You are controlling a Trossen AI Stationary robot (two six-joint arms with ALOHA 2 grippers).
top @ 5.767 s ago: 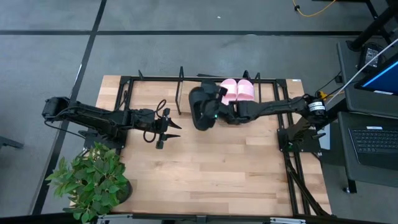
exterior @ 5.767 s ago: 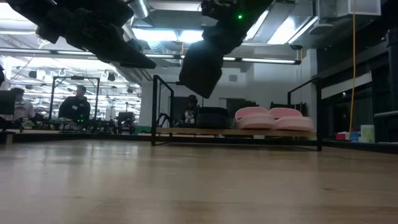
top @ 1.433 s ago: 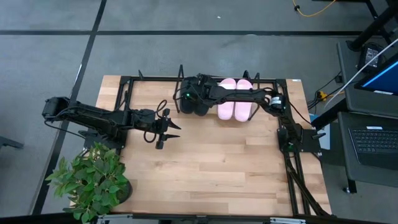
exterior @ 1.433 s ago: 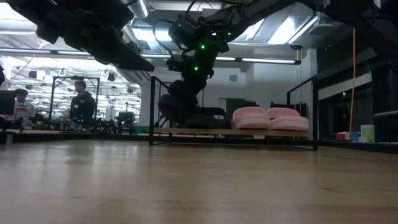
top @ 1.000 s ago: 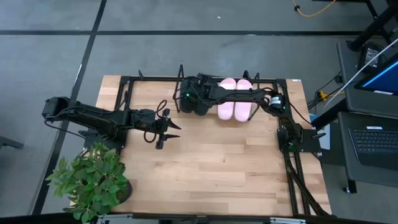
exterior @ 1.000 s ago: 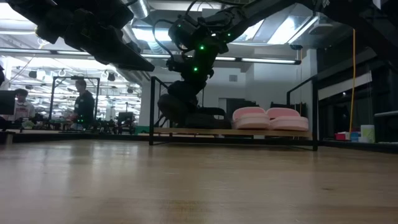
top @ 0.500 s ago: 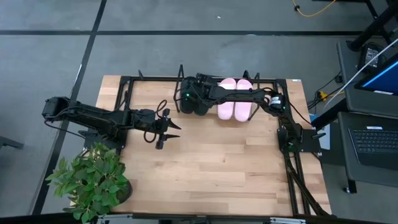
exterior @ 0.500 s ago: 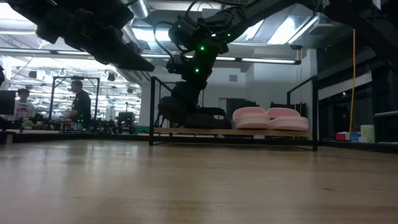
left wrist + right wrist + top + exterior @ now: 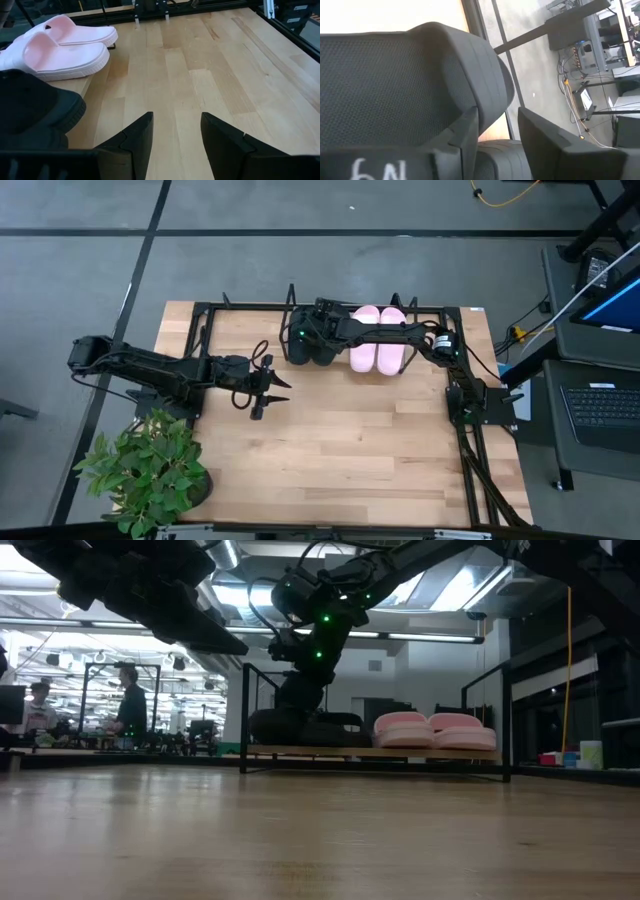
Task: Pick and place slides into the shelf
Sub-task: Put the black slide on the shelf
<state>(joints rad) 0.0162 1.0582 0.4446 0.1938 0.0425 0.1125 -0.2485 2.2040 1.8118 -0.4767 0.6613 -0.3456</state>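
Observation:
Two pale pink slides (image 9: 378, 340) lie side by side on the shelf (image 9: 440, 752), soles down. Left of them lie the black slides (image 9: 318, 350); in the low view one black slide (image 9: 290, 726) lies flat on the shelf board. My right gripper (image 9: 300, 340) stands open just above it. In the right wrist view, my right gripper (image 9: 498, 112) has its fingers on either side of the strap's edge (image 9: 495, 95), and a second black slide (image 9: 495, 165) shows below. My left gripper (image 9: 275, 395) hovers open over the bare tabletop left of the shelf, also seen as my left gripper (image 9: 176, 117). My right gripper stands open over the black slide's strap (image 9: 470, 60), coming from above. One finger (image 9: 465, 135) shows in front of the strap, and I cannot tell whether it touches. A strip of floor shows between the slide and the other finger (image 9: 545, 145).
A potted plant (image 9: 150, 470) stands at the table's near left corner. Black frame rails (image 9: 470, 440) run along the right edge and the far edge. Bare wood (image 9: 350, 450) fills the table's middle and near part. People move in the room beyond (image 9: 125, 700).
The black slide under my right gripper hung tilted in its grip, clear of the shelf; now it lies flat on the shelf board left of the pink pair. The right arm has moved across and down.

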